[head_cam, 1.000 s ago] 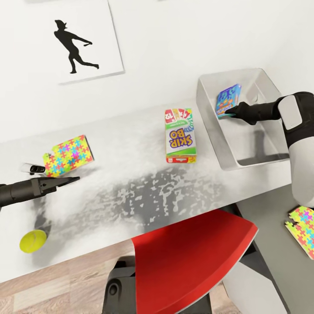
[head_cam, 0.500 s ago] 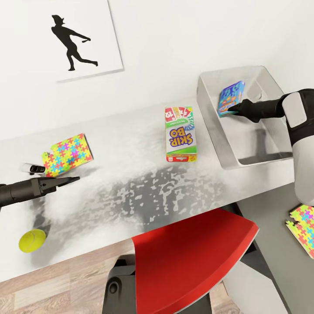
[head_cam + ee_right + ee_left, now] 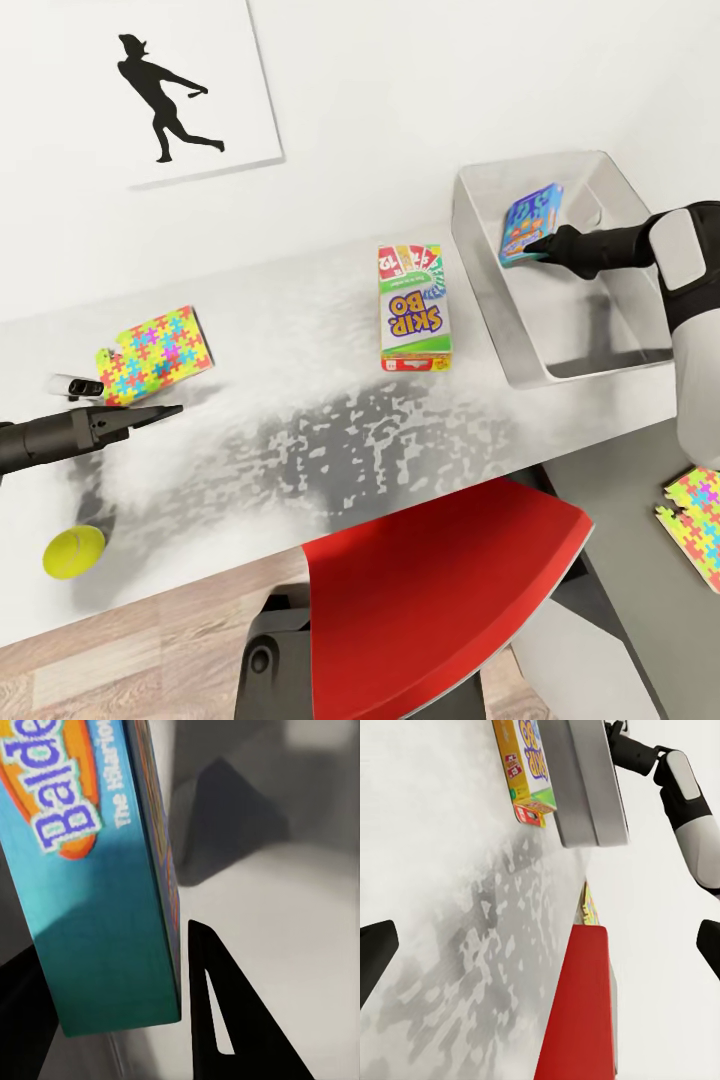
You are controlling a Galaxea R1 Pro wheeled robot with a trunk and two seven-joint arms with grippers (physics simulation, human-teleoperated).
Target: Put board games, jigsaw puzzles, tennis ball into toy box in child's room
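Observation:
My right gripper (image 3: 540, 247) is shut on a blue board game (image 3: 528, 225) and holds it tilted, above the inside of the light grey toy box (image 3: 480, 290) at the table's right end. In the right wrist view the blue board game (image 3: 97, 870) sits between the fingers of my right gripper (image 3: 120, 1020). A green-white Skip-Bo board game (image 3: 412, 310) lies flat just left of the toy box. My left gripper (image 3: 160, 412) hovers open just in front of a jigsaw puzzle (image 3: 157, 354). A tennis ball (image 3: 74, 551) rests near the table's front left edge. A second jigsaw puzzle (image 3: 695, 525) lies on the dark grey surface at right.
A red chair (image 3: 440, 590) is pushed against the front edge of the table (image 3: 300, 440). A small white cylinder (image 3: 78, 386) lies left of the puzzle. A poster (image 3: 170, 95) of a black figure hangs on the white wall behind the table.
The head view has shifted slightly. My right gripper has kept the blue board game at about the same spot over the toy box. The left arm has stayed where it was.

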